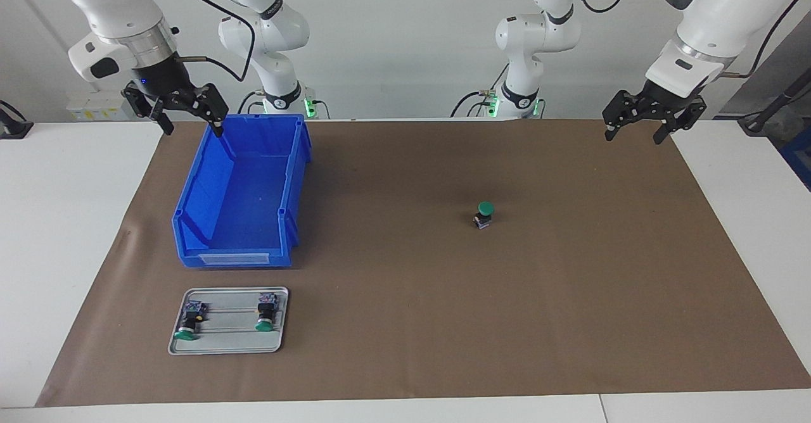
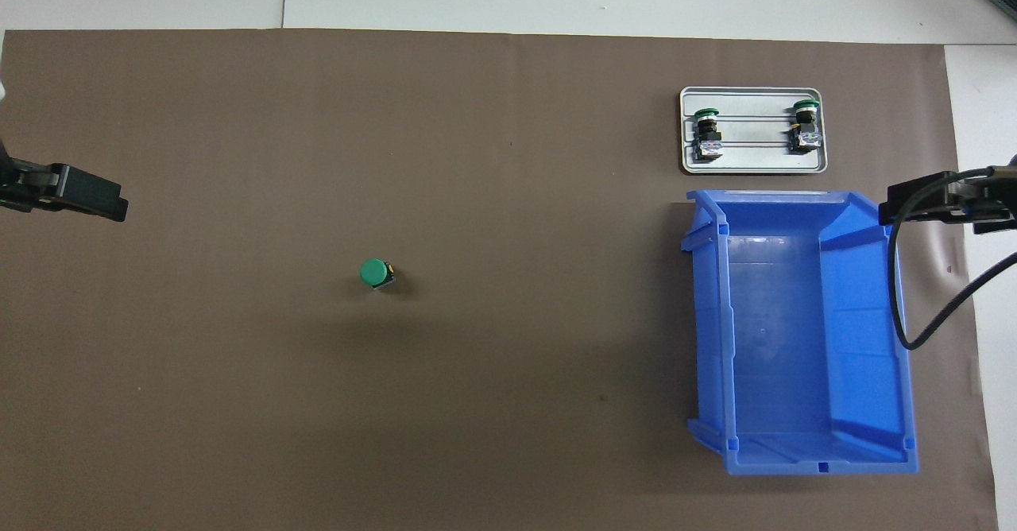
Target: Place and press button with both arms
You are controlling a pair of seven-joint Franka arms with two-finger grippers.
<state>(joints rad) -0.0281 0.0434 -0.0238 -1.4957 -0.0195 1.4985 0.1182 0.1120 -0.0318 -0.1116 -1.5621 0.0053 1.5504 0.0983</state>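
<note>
- Facing view: the button [image 1: 485, 214] stands upright on the brown mat [image 1: 570, 321], alone near the table's middle, toward the left arm's end, well apart from the blue bin [image 1: 244, 201].
- Left gripper [image 1: 654, 119] hangs over the mat's left-arm side, fingers spread, empty.
- Right gripper [image 1: 184, 109] hangs over the bin's end nearest the tray, fingers spread, empty.
- Probably the pick comes next: the left arm is better placed; descend straight, clamp the black body under the cap, keep it upright.
- Two look-alike switches sit on the grey tray [image 1: 228, 342], farther out than the bin.
</note>
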